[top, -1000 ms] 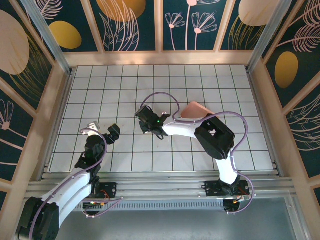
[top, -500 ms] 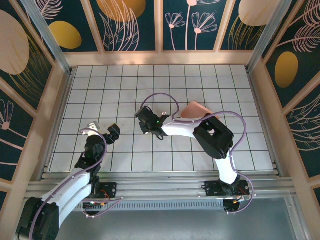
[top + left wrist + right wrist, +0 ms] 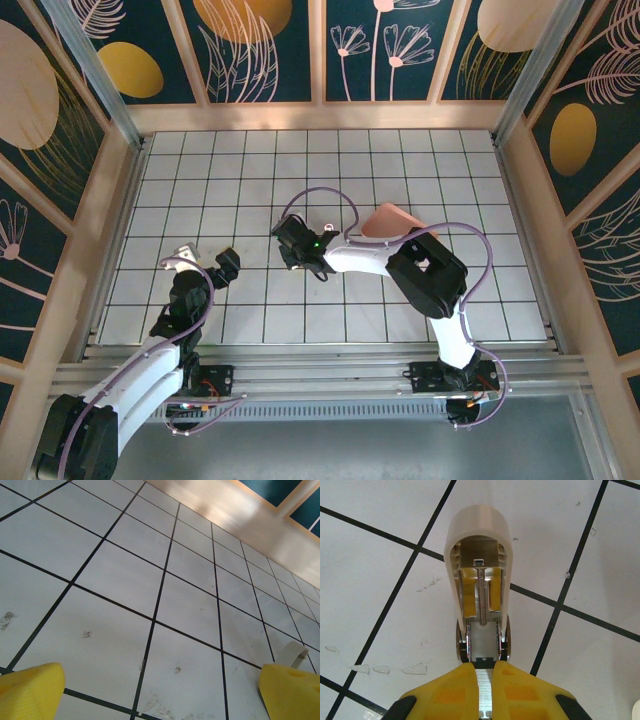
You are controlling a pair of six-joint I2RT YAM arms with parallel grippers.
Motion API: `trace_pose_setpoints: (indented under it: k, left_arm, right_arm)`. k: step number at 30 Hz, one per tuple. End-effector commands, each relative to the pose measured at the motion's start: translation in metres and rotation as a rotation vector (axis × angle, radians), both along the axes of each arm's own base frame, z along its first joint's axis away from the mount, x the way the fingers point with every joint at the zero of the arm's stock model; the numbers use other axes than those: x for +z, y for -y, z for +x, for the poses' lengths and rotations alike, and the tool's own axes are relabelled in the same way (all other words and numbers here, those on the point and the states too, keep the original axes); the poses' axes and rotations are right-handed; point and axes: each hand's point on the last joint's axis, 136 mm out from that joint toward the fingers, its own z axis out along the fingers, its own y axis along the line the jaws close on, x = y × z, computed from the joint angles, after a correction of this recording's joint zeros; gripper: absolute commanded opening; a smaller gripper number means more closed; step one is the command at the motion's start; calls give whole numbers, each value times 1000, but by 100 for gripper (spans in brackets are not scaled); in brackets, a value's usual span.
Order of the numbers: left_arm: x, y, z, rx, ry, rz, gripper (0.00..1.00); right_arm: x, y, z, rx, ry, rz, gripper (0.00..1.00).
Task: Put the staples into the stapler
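Barely anything has changed since a second ago: the right arm has dipped a touch lower, and the left arm has not stirred.

From where I stand, the right tool (image 3: 289,246) sits a little left of the middle of the tiled surface (image 3: 400,160), its arm bent low across the tiles. In the right wrist view the right tool (image 3: 485,671) is clenched, its yellow pads (image 3: 450,692) pinching the staples (image 3: 484,695), a thin ribbed silvery strip that runs straight forward into the back end of the stapler (image 3: 477,525). The stapler lies on the white tiles directly ahead of the pads, pointing away from them. I can see into its pale rounded shell, where a coil spring runs down the middle of the grey metal rail.

Over by the near left part of the surface, the left tool (image 3: 226,265) hangs just above the tiles. Its left wrist view shows the left tool (image 3: 160,690) released, the two yellow fingers (image 3: 30,690) far apart with bare tile between them. A small whitish piece (image 3: 292,652) lies just beside the right-hand finger.

The pink tray (image 3: 385,218) rests right of centre, partly behind the right arm
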Motion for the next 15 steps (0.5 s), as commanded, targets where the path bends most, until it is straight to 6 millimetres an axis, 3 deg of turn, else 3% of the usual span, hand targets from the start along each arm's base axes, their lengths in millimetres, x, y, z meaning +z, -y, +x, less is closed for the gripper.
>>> trace_pose_setpoints:
  k: [1,15]
  left_arm:
    - [9,-4,3,18,23,14,99]
    - [9,-4,3,19,23,14,99]
  right_arm:
    - [-15,10,-7,9,-17,-59,9]
    - [-13,10,-11,10,-30,-51,9]
